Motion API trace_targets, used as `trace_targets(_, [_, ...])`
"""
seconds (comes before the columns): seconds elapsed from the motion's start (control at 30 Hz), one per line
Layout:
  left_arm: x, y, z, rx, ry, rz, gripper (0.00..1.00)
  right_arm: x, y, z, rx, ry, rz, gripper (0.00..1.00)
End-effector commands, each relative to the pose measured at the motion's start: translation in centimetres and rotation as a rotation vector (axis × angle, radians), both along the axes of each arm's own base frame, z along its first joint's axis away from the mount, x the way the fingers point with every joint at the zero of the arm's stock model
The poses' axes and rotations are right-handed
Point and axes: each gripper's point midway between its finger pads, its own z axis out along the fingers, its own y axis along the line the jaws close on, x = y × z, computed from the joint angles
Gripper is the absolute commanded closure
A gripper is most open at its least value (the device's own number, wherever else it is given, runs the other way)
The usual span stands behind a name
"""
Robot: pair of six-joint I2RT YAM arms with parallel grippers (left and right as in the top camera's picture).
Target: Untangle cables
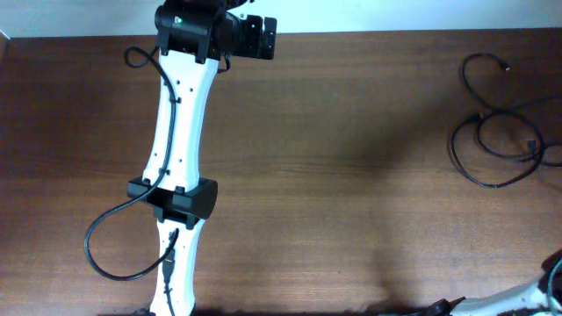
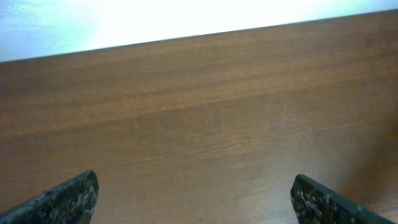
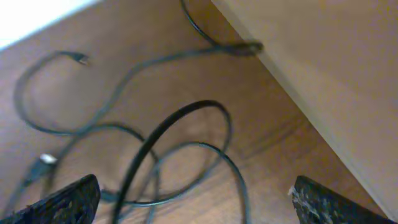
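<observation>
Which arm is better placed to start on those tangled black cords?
The right one. In its wrist view the cables loop directly beneath the right tool, which is open. The left tool, also open, hangs over bare table, far from them in the overhead view.

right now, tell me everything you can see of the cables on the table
The cables are thin, black, rubbery-looking cords lying loose at the far right of the wooden table, in several overlapping loops, not a tight coil. Small plugs end them, one pale; one rests against a pale panel. The loops cross in several places, so they look tangled. The right pincer hangs open above them, touching none.
</observation>
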Motion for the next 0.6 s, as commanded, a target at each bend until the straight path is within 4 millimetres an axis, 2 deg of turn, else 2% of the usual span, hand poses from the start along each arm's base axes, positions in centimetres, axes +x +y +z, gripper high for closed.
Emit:
trace_targets(0.0, [-0.3,0.1,0.6,0.012,-0.012,-0.011,0.01,2.3,7.5,15.0,-0.210,-0.215,0.156,0.01])
trace_targets(0.03, [-0.3,0.1,0.6,0.012,-0.013,-0.011,0.01,3.6,11.6,17.4,-0.240,-0.249,0.237,0.01])
trace_targets(0.07, [-0.3,0.1,0.6,0.012,-0.013,-0.011,0.01,4.8,15.4,18.5,-0.267,-0.268,0.350,0.02])
trace_targets(0.1, [-0.3,0.1,0.7,0.011,-0.016,-0.011,0.01,6.5,21.2,19.5,-0.257,-0.320,0.533,0.01])
trace_targets(0.13, [-0.1,-0.1,0.8,0.005,-0.023,-0.014,0.01,8.0,27.4,20.2,-0.237,-0.387,0.738,0.01])
trace_targets(0.17, [0.1,-0.3,1.2,-0.007,-0.039,-0.019,0.01,9.2,32.4,20.5,-0.230,-0.416,0.857,0.01])
trace_targets(0.2, [0.1,-0.3,1.7,-0.013,-0.056,-0.020,0.01,10.1,36.0,20.9,-0.249,-0.435,0.922,0.01])
trace_targets(0.27, [0.1,-0.1,2.7,-0.015,-0.086,-0.014,0.01,11.5,38.6,21.1,-0.339,-0.417,0.896,0.01])
trace_targets(0.33, [0.8,0.6,4.5,0.004,-0.160,0.021,0.01,11.4,44.0,21.1,-0.326,-0.440,1.010,0.01])
trace_targets(0.37, [0.7,0.6,5.7,-0.004,-0.191,0.024,0.01,11.4,45.4,21.3,-0.336,-0.451,1.026,0.01])
trace_targets(0.4, [-0.2,1.5,7.0,0.007,-0.209,0.057,0.01,11.5,45.8,21.5,-0.353,-0.455,1.017,0.01])
trace_targets(0.43, [-1.9,3.6,9.3,0.058,-0.243,0.130,0.01,11.6,45.7,21.5,-0.356,-0.450,1.010,0.01])
trace_targets(0.5, [-4.5,5.9,12.2,0.115,-0.287,0.180,0.01,11.5,45.4,21.0,-0.349,-0.429,1.004,0.01])
trace_targets(0.53, [-7.2,7.6,14.5,0.144,-0.315,0.219,0.01,11.5,45.3,20.7,-0.347,-0.414,0.998,0.01])
trace_targets(0.57, [-8.6,8.1,15.4,0.148,-0.324,0.228,0.01,11.4,45.3,20.6,-0.344,-0.410,0.999,0.01])
